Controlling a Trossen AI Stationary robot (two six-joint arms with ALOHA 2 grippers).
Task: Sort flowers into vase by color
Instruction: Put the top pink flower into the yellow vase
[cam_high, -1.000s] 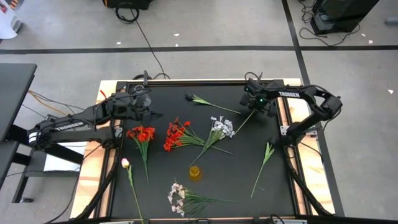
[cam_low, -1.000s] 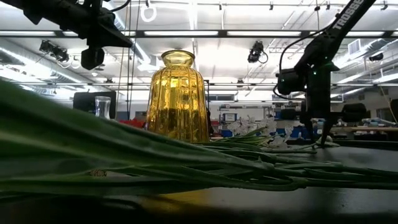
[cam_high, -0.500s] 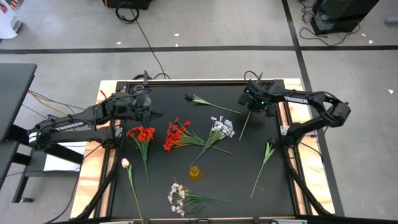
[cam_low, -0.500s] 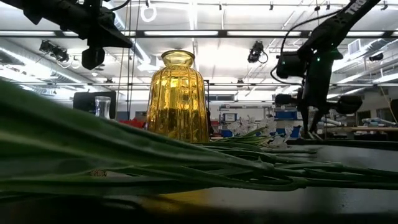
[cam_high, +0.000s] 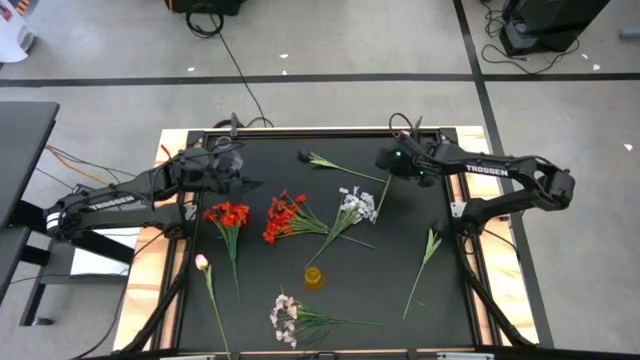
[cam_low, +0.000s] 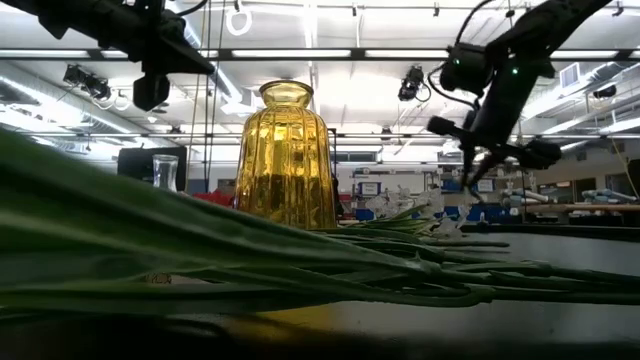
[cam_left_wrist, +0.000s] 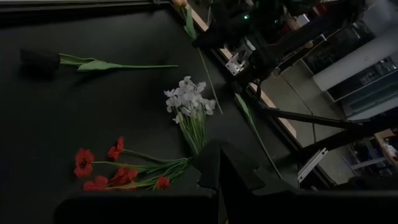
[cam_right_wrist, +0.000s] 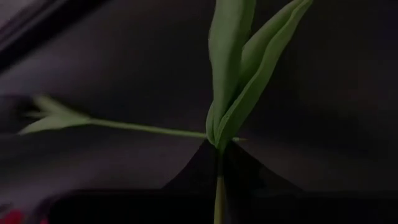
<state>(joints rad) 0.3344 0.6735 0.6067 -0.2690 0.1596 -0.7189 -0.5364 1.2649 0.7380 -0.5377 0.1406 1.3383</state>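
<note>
High view: right tool (cam_high: 385, 163) at upper centre-right, over the counter (cam_high: 400, 290); its grip is hidden here. Right wrist view: fingers pinched tight on a leafy green stem (cam_right_wrist: 231, 81). Left tool (cam_high: 250, 184) closed, empty, upper left above the red flowers (cam_high: 229, 214).

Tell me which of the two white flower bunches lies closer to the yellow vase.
The white bunch near the table's front edge, just below the yellow vase. The other white bunch lies farther back, beside the red flowers.
</note>
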